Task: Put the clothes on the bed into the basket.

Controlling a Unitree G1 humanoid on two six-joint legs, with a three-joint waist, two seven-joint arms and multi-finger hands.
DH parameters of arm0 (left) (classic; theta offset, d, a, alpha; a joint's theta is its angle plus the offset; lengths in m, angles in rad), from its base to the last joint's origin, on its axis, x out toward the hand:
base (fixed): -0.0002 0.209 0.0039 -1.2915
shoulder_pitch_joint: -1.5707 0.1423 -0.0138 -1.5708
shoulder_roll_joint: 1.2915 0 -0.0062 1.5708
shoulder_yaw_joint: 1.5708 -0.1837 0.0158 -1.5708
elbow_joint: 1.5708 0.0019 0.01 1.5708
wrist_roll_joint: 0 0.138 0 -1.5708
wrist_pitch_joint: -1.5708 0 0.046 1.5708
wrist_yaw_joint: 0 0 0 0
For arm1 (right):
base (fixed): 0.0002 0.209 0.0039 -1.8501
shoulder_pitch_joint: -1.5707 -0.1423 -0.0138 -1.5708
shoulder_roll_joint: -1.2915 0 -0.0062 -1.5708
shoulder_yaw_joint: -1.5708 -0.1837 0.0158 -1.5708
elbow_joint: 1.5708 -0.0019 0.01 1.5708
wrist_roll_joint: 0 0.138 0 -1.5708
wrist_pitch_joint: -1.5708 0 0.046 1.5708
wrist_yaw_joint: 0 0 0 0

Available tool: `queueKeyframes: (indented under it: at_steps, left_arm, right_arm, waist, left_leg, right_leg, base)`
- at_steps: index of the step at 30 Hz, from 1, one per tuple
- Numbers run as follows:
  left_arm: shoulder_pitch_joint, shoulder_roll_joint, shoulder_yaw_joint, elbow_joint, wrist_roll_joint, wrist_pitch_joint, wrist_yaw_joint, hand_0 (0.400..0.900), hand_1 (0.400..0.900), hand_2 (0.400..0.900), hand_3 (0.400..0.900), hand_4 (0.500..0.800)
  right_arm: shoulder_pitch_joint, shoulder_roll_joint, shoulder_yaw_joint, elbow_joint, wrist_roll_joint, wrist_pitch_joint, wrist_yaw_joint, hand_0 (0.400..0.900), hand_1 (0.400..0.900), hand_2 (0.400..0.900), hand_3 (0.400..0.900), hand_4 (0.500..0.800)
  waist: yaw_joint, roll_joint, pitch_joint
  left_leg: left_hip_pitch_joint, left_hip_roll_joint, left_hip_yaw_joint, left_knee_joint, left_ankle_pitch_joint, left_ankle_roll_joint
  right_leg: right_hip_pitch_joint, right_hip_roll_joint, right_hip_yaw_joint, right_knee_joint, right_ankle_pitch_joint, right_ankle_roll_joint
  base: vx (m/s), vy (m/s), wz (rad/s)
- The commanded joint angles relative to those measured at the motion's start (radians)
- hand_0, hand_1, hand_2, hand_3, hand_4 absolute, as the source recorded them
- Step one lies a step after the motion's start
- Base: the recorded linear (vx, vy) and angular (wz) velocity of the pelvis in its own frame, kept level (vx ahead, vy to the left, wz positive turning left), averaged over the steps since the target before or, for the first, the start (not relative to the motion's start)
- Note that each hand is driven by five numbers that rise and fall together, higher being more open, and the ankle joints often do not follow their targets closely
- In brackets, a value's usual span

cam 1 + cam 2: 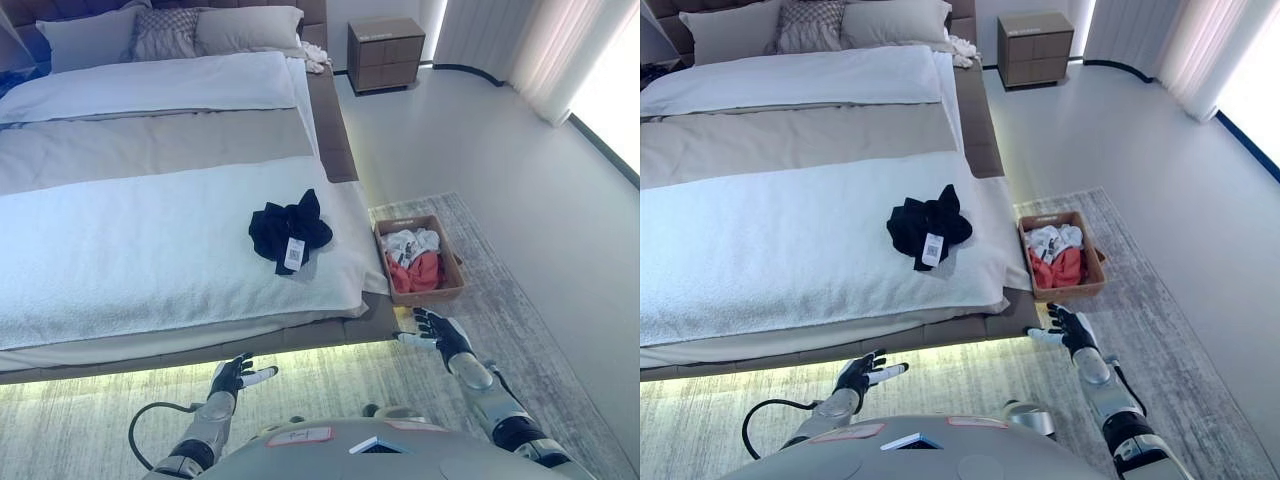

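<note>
Right hand (437,331) low, off the foot-end corner of the bed (120,250), fingers spread and relaxed, holding nothing. Just in front of it, toward the headboard: basket (432,293) on the rug (520,330), standing against the bed's right side near the foot corner. Already holding 2 visible pieces, 1 white (410,243) and 1 coral-red (418,272).

Left hand (236,376) also low, below the bed's foot edge, fingers loosely extended, empty.

Dark navy garment (289,228) crumpled on the white cover, near the bed's right edge and close to the foot end, white tag (294,253) on its near side. No clear long axis, just a bunched heap with 1 flap sticking up toward the headboard.

Key relation: garment up and forward from both hands, between them in line across the bed, a little nearer the left-hand column but on the basket's side of the bed. Either arm looks usable; right hand likely handier since drop-off sits right beside it.

1 more pale cloth item (315,55) far off at the headboard's right corner, beside the pillows (250,28). Nightstand (386,53) beyond that corner. Judged: task partway done, 1 dark piece next.
</note>
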Motion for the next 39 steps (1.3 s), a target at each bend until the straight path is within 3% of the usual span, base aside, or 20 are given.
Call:
queueKeyframes:
  at_steps: [1,5,7,10,13,16,17,21,24,25,27,30,32,34,36,39]
  left_arm:
    - [-0.076,0.045,0.048,0.014,-0.015,-0.046,0.035,0.900,0.900,0.900,0.900,0.800]
    - [-0.085,0.043,0.050,0.015,-0.031,-0.051,0.040,0.900,0.900,0.900,0.900,0.800]
    - [-0.093,0.044,0.041,0.002,-0.028,-0.054,0.044,0.900,0.900,0.900,0.900,0.800]
    - [-0.106,0.039,0.014,-0.035,-0.027,-0.062,0.052,0.900,0.900,0.900,0.900,0.800]
    - [-0.113,0.037,0.010,-0.059,-0.053,-0.066,0.055,0.900,0.900,0.900,0.900,0.800]
    - [-0.112,0.037,0.030,-0.075,-0.091,-0.071,0.069,0.900,0.900,0.900,0.900,0.800]
    - [-0.111,0.038,0.044,-0.072,-0.107,-0.074,0.078,0.900,0.900,0.900,0.900,0.800]
    - [-0.115,0.027,0.040,-0.054,-0.114,-0.076,0.099,0.900,0.900,0.900,0.900,0.800]
    - [-0.114,0.015,0.042,-0.048,-0.118,-0.077,0.107,0.900,0.900,0.900,0.900,0.800]
    - [-0.107,0.014,0.043,-0.052,-0.118,-0.078,0.108,0.900,0.900,0.900,0.900,0.800]
    - [-0.116,0.018,0.034,-0.050,-0.113,-0.075,0.111,0.900,0.900,0.900,0.900,0.800]
    - [-0.136,0.043,0.018,-0.040,-0.080,-0.072,0.108,0.900,0.900,0.900,0.900,0.800]
    - [-0.145,0.062,0.006,-0.058,-0.061,-0.067,0.100,0.900,0.900,0.900,0.900,0.800]
    - [-0.160,0.087,-0.001,-0.082,-0.061,-0.064,0.096,0.900,0.900,0.900,0.900,0.800]
    - [-0.176,0.106,-0.006,-0.104,-0.063,-0.061,0.096,0.900,0.900,0.900,0.900,0.800]
    - [-0.226,0.127,-0.022,-0.097,-0.062,-0.062,0.118,0.900,0.900,0.900,0.900,0.800]
  right_arm:
    - [-0.048,-0.025,-0.040,-0.052,-0.031,-0.081,-0.050,0.900,0.900,0.900,0.900,0.800]
    - [-0.057,-0.039,-0.048,-0.051,-0.027,-0.092,-0.064,0.900,0.900,0.900,0.900,0.800]
    - [-0.070,-0.047,-0.048,-0.047,-0.021,-0.096,-0.070,0.900,0.900,0.900,0.900,0.800]
    - [-0.077,-0.068,-0.061,-0.044,-0.006,-0.104,-0.081,0.900,0.900,0.900,0.900,0.800]
    - [-0.082,-0.080,-0.075,-0.043,0.002,-0.101,-0.094,0.900,0.900,0.900,0.900,0.800]
    - [-0.090,-0.083,-0.089,-0.052,0.016,-0.102,-0.109,0.900,0.900,0.900,0.900,0.800]
    - [-0.097,-0.080,-0.090,-0.051,0.021,-0.106,-0.117,0.900,0.900,0.900,0.900,0.800]
    - [-0.117,-0.077,-0.073,-0.060,0.023,-0.111,-0.127,0.900,0.900,0.900,0.900,0.800]
    - [-0.138,-0.077,-0.053,-0.075,0.003,-0.111,-0.126,0.900,0.900,0.900,0.900,0.800]
    - [-0.139,-0.077,-0.046,-0.094,-0.006,-0.108,-0.120,0.900,0.900,0.900,0.900,0.800]
    - [-0.135,-0.074,-0.049,-0.109,-0.024,-0.109,-0.126,0.900,0.900,0.900,0.900,0.800]
    - [-0.132,-0.062,-0.049,-0.083,-0.042,-0.096,-0.132,0.900,0.900,0.900,0.900,0.800]
    - [-0.139,-0.052,-0.042,-0.075,-0.047,-0.092,-0.132,0.900,0.900,0.900,0.900,0.800]
    - [-0.152,-0.050,-0.036,-0.076,-0.051,-0.091,-0.138,0.900,0.900,0.900,0.900,0.800]
    - [-0.175,-0.047,-0.023,-0.076,-0.078,-0.083,-0.161,0.900,0.900,0.900,0.900,0.800]
    - [-0.257,-0.081,0.012,-0.097,-0.193,-0.054,-0.223,0.900,0.900,0.900,0.900,0.800]
  waist:
    - [0.039,-0.073,-0.007]
    - [0.043,-0.081,0.019]
    - [0.048,-0.090,0.044]
    - [0.067,-0.098,0.111]
    - [0.077,-0.088,0.145]
    - [0.085,-0.084,0.153]
    - [0.096,-0.076,0.152]
    - [0.106,-0.058,0.143]
    - [0.121,-0.048,0.134]
    - [0.127,-0.048,0.119]
    - [0.129,-0.053,0.093]
    - [0.141,-0.097,0.039]
    - [0.143,-0.116,0.023]
    - [0.137,-0.121,0.043]
    - [0.128,-0.111,0.081]
    - [0.117,-0.090,0.133]
  left_leg:
    - [-0.017,-0.012,-0.057,-0.003,-0.052,-0.012]
    - [-0.052,0.005,-0.076,0.048,-0.058,-0.025]
    - [-0.107,0.003,-0.083,0.152,-0.078,-0.032]
    - [-0.243,-0.040,-0.088,0.438,-0.083,-0.035]
    - [-0.327,-0.058,-0.090,0.518,-0.030,-0.032]
    - [-0.403,-0.077,-0.064,0.442,-0.030,-0.025]
    - [-0.407,-0.064,-0.064,0.323,0.033,-0.032]
    - [-0.415,-0.022,-0.079,0.046,0.129,-0.049]
    - [-0.440,0.012,-0.062,-0.003,0.171,-0.079]
    - [-0.415,0.017,-0.043,-0.003,0.165,-0.064]
    - [-0.400,0.011,-0.022,0.004,0.212,-0.065]
    - [-0.371,-0.029,0.003,0.046,0.156,-0.015]
    - [-0.347,-0.060,0.015,0.053,0.117,0.024]
    - [-0.315,-0.088,0.012,0.054,0.091,0.062]
    - [-0.256,-0.108,0.002,0.031,0.073,0.086]
    - [-0.196,-0.088,-0.008,-0.003,0.054,0.084]
  right_leg:
    - [-0.031,0.008,0.027,0.026,-0.047,-0.004]
    - [-0.045,0.023,0.020,0.041,-0.059,-0.019]
    - [-0.050,0.027,0.016,0.045,-0.059,-0.029]
    - [-0.027,0.014,-0.010,0.051,-0.064,-0.044]
    - [-0.001,0.016,-0.041,0.056,-0.082,-0.056]
    - [0.008,0.013,-0.054,0.059,-0.092,-0.053]
    - [0.018,0.026,-0.049,0.053,-0.096,-0.049]
    - [0.047,0.038,-0.034,0.037,-0.120,-0.036]
    - [0.104,0.034,0.017,0.027,-0.149,-0.019]
    - [0.127,0.023,0.036,0.030,-0.165,-0.009]
    - [0.155,-0.004,0.026,0.035,-0.184,-0.002]
    - [0.136,-0.082,0.023,0.166,-0.175,0.042]
    - [0.053,-0.117,0.034,0.356,-0.074,0.051]
    - [-0.058,-0.135,0.050,0.594,0.090,0.049]
    - [-0.156,-0.146,0.019,0.754,0.145,0.040]
    - [-0.268,-0.166,-0.075,0.705,0.033,0.014]
  base:
    - [0.01,-0.131,0.16]
    - [-0.01,-0.150,0.17]
    - [-0.04,-0.150,0.15]
    - [-0.05,-0.086,0.26]
    - [0.02,-0.030,0.25]
    - [0.10,0.022,0.15]
    - [0.19,0.043,-0.04]
    - [0.26,0.105,-0.15]
    - [0.36,0.182,-0.60]
    - [0.44,0.255,-0.60]
    - [0.46,0.290,-0.20]
    - [0.54,0.308,-0.17]
    - [0.39,0.292,0.00]
    - [0.25,0.288,0.04]
    - [0.24,0.281,0.09]
    - [0.24,0.139,0.05]
